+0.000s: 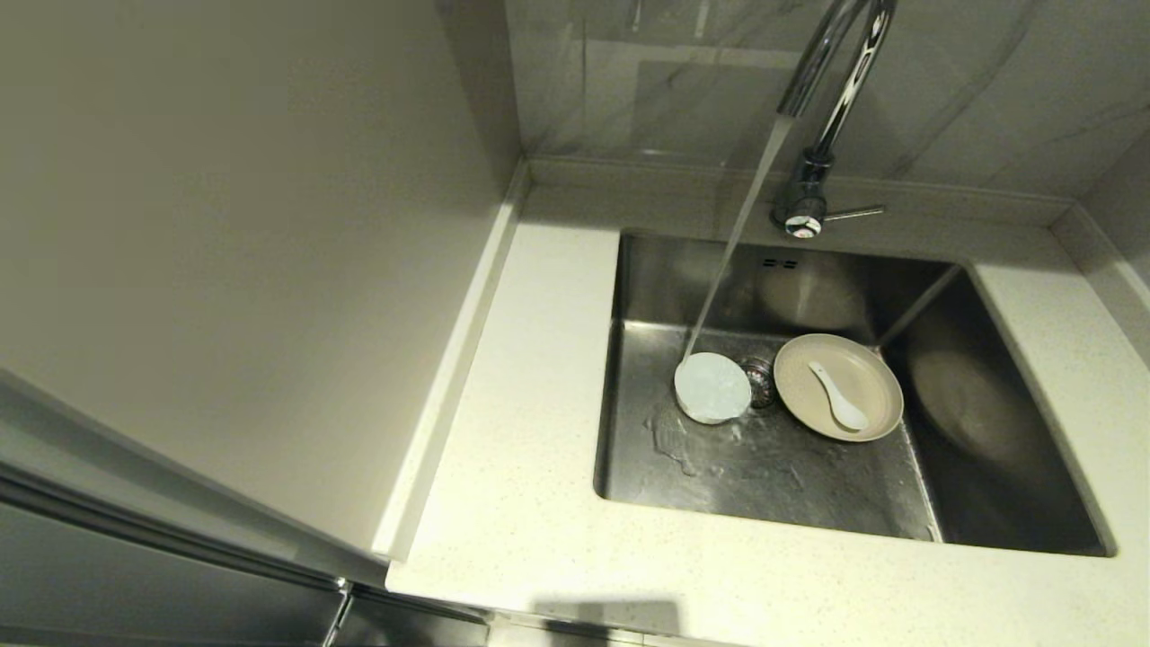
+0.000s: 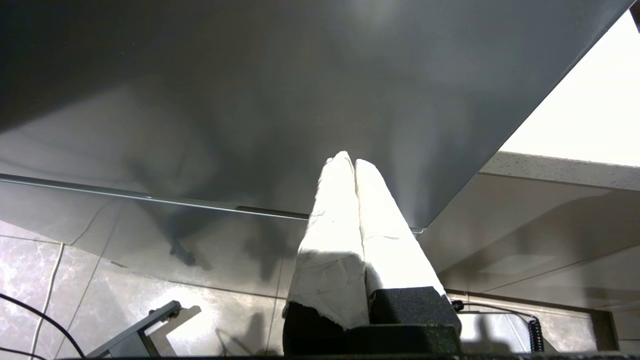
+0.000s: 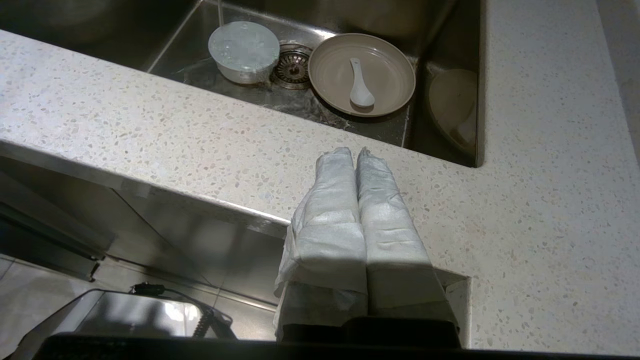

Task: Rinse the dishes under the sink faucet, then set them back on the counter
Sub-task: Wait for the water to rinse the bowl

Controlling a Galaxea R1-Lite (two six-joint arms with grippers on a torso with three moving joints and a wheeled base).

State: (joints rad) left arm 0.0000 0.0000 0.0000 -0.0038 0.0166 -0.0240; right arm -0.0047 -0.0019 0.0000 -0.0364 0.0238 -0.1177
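Water streams from the chrome faucet [image 1: 831, 81] into a white bowl [image 1: 712, 387] brimming with water on the floor of the steel sink [image 1: 683, 270]. Right of the drain strainer [image 1: 760, 381] lies a cream plate [image 1: 838, 386] with a white soup spoon [image 1: 837, 395] on it. The bowl [image 3: 244, 50], plate [image 3: 361, 74] and spoon [image 3: 360, 90] also show in the right wrist view. My right gripper [image 3: 352, 150] is shut and empty, near the front edge of the counter [image 3: 525, 225]. My left gripper [image 2: 348, 160] is shut and empty, low beside a grey cabinet panel.
A grey cabinet side [image 1: 225, 252] rises left of the counter [image 1: 512, 431]. The faucet's lever handle [image 1: 853, 213] points right. A marble backsplash [image 1: 988, 99] stands behind the sink. Neither arm shows in the head view.
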